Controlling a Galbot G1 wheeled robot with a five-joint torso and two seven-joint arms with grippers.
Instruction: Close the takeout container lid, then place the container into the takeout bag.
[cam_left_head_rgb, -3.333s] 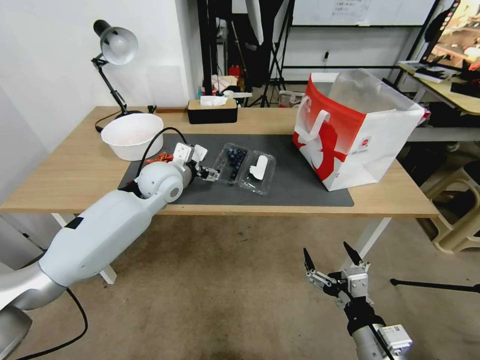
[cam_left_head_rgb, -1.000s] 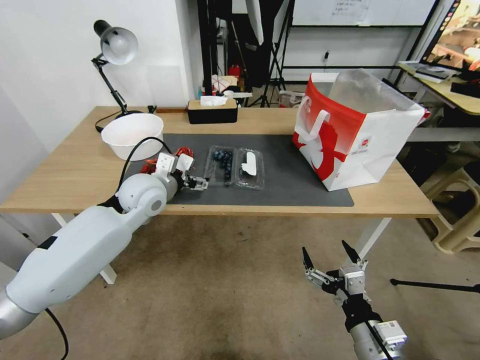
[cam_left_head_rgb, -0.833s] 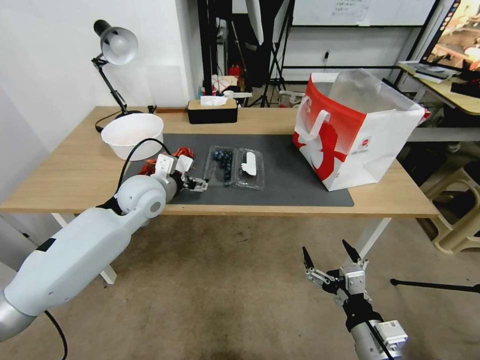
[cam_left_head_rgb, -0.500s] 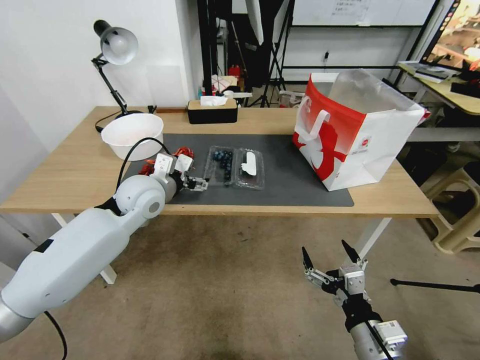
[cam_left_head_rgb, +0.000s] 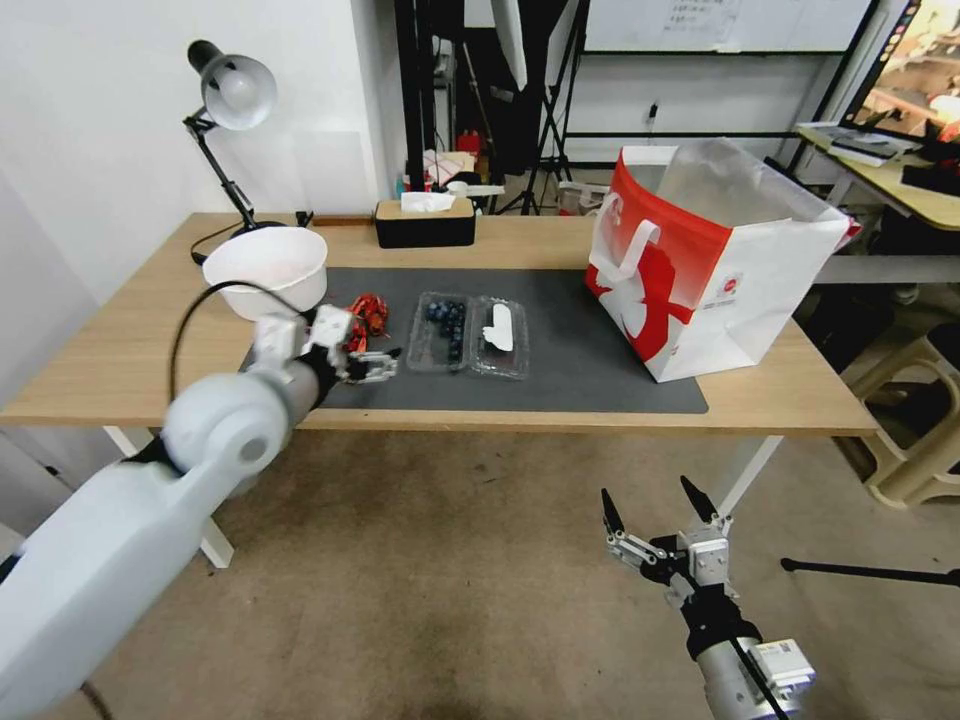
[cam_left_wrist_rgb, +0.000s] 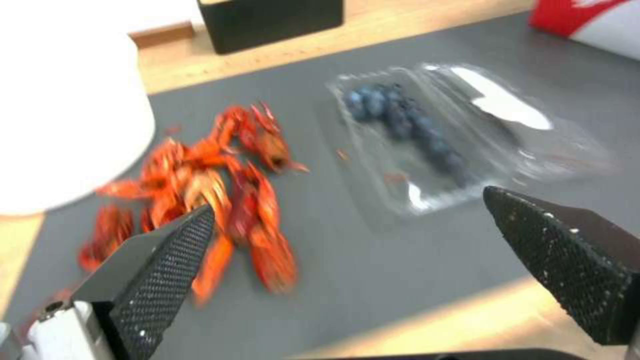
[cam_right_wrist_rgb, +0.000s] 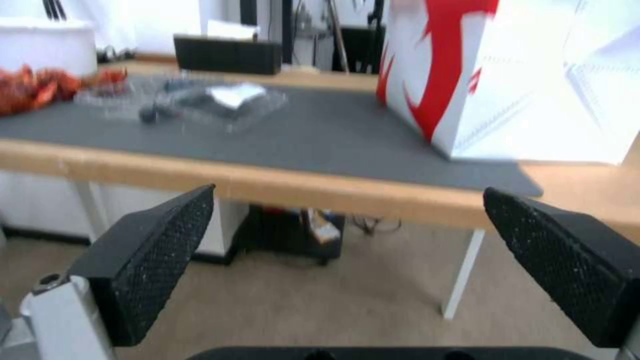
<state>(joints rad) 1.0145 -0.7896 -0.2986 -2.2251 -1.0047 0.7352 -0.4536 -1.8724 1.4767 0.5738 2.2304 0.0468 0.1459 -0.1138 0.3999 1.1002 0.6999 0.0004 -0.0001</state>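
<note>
Left end effector (cam_left_head_rgb: 388, 362) spread, takeout container (cam_left_head_rgb: 468, 334) just beside

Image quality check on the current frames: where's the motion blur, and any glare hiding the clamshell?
Head view: left gripper and forearm smeared, table things crisp, right gripper sharp. Left wrist view: whole scene streaked, crayfish and takeout container soft, own fingers sharp. Right wrist view: soft throughout, takeout bag washed out. The lid shows mild sheen, label readable as a white patch.
</note>
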